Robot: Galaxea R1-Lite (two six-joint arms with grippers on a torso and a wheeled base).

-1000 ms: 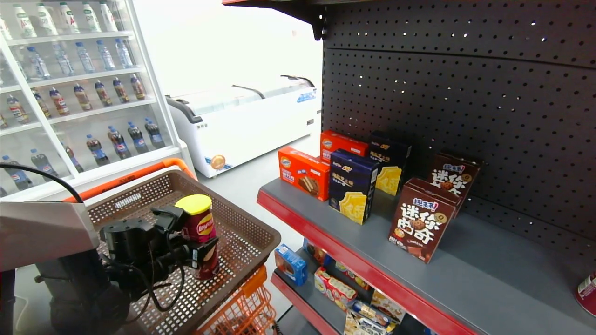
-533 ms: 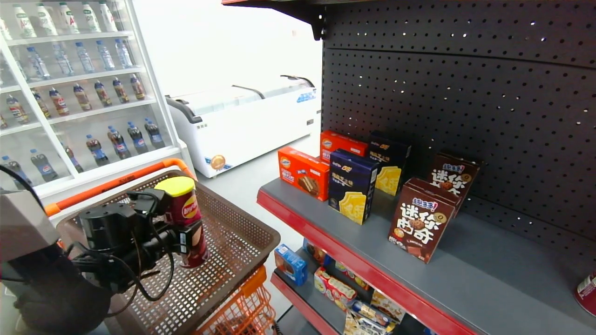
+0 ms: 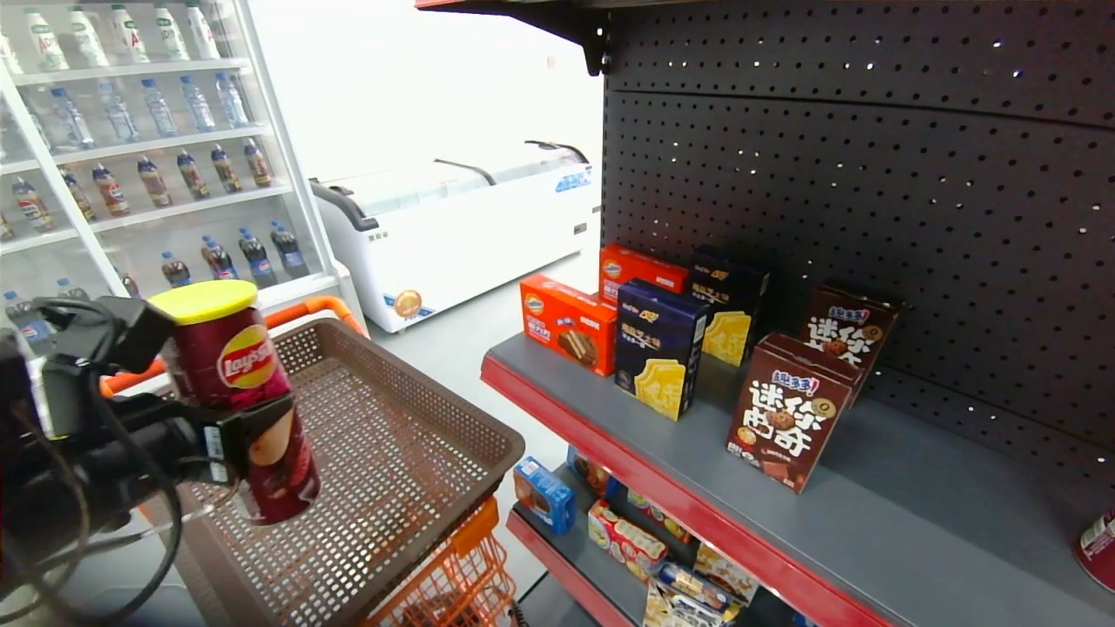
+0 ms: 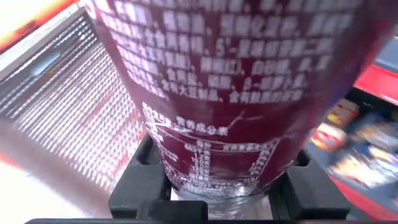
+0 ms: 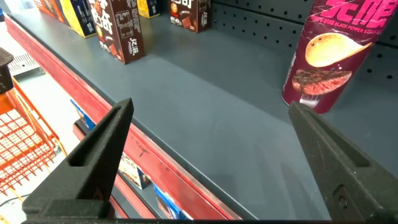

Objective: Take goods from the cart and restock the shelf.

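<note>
A maroon chip can (image 3: pixel 239 392) with a yellow lid is held upright above the near left corner of the brown cart basket (image 3: pixel 435 409), and my left gripper (image 3: pixel 196 383) is shut on its middle. In the left wrist view the can (image 4: pixel 217 93) stands close up, with black fingers (image 4: pixel 134 186) on either side of its lower part. Over the grey shelf (image 5: pixel 205 106) my right gripper (image 5: pixel 217 162) stays open with nothing between its fingers. A second maroon chip can (image 5: pixel 323 56) stands on the shelf beyond it, and its edge (image 3: pixel 1099 540) shows at the far right.
Orange boxes (image 3: pixel 568 322), dark blue boxes (image 3: pixel 659 347) and brown boxes (image 3: pixel 788 409) stand in rows on the shelf (image 3: pixel 915 514) before a black pegboard. Lower shelves hold more packets (image 3: pixel 627 540). A drinks fridge (image 3: pixel 131 157) and a chest freezer (image 3: pixel 453 226) stand behind the cart.
My left gripper has lifted the chip can up out of the basket and carried it to the left, nearer the camera. The shelf goods have not moved.
</note>
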